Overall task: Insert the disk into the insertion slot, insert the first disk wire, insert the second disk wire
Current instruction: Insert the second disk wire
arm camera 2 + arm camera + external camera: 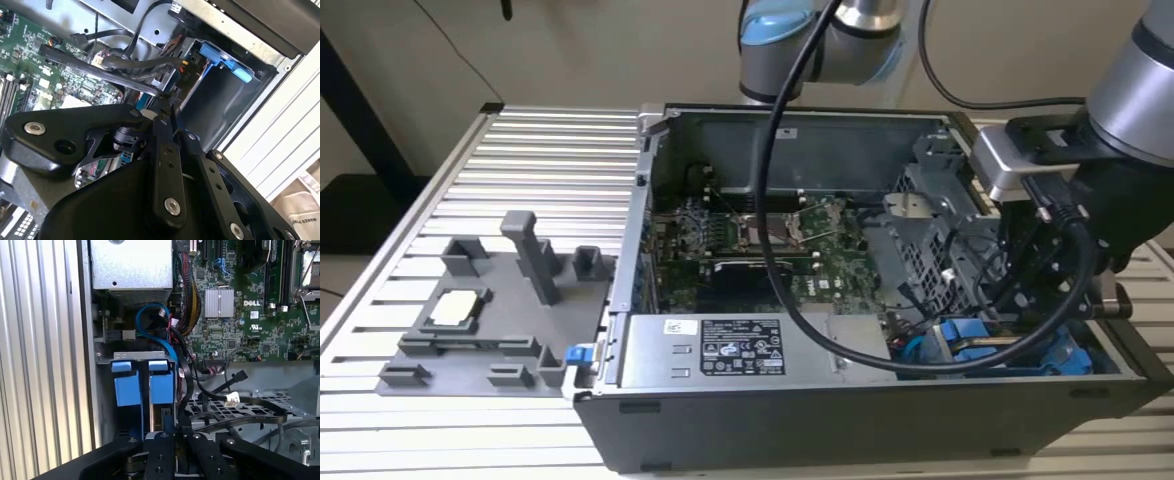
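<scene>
In the first wrist view two blue-fronted carriers sit side by side in the drive cage [142, 356]. The one I take for the disk [162, 387] sits in the insertion slot, directly under my gripper [175, 429]. The gripper's black fingers [161, 130] are drawn together and most likely hold something thin between them. A loose black wire with a dark plug [240, 375] and a white-tagged plug [232, 398] lies beside the cage. A blue wire [150, 315] loops above the carriers. In the exterior view the gripper [1025, 305] reaches into the case's near right corner by the blue carriers [963, 338].
The silver power-supply box [720, 350] fills the case's front, with the green motherboard [754, 235] behind it. A perforated grey cage [937, 235] stands at the exterior view's right. A grey fixture tray [480, 320] rests on the slatted table [547, 150] at the exterior view's left.
</scene>
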{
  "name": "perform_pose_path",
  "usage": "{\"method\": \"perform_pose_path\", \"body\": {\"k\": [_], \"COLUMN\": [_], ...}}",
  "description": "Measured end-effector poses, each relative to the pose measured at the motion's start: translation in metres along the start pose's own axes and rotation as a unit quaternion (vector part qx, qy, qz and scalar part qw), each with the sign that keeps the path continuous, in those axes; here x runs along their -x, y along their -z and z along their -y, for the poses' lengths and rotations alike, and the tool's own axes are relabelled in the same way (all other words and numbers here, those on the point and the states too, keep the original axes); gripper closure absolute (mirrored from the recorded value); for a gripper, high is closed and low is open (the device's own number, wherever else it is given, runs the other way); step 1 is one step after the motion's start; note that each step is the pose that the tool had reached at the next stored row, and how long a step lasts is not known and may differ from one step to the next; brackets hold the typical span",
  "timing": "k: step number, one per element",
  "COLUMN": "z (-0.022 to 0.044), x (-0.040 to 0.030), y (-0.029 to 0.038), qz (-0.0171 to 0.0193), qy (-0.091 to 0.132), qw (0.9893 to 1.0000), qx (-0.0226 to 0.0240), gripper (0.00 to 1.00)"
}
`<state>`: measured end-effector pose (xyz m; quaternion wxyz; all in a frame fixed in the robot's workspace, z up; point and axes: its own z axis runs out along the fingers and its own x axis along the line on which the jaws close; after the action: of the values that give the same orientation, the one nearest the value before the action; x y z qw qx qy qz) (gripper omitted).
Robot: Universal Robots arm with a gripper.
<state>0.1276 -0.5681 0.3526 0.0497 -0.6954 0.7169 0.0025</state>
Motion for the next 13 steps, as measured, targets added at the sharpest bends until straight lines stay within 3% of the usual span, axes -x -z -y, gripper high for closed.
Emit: {"method": "perform_pose_path", "body": {"k": [6,13], "z": [0.0002,0.0031], "x": [-0.0007,-0.0054], "y": [-0.0004,-0.0035], "qz": [0.0012,0.0012], "qy": [0.0,-0.001], "qw": [1.0,0.9999], "qx": [0.001,0.0101], "gripper": [0.84,0.84]}}
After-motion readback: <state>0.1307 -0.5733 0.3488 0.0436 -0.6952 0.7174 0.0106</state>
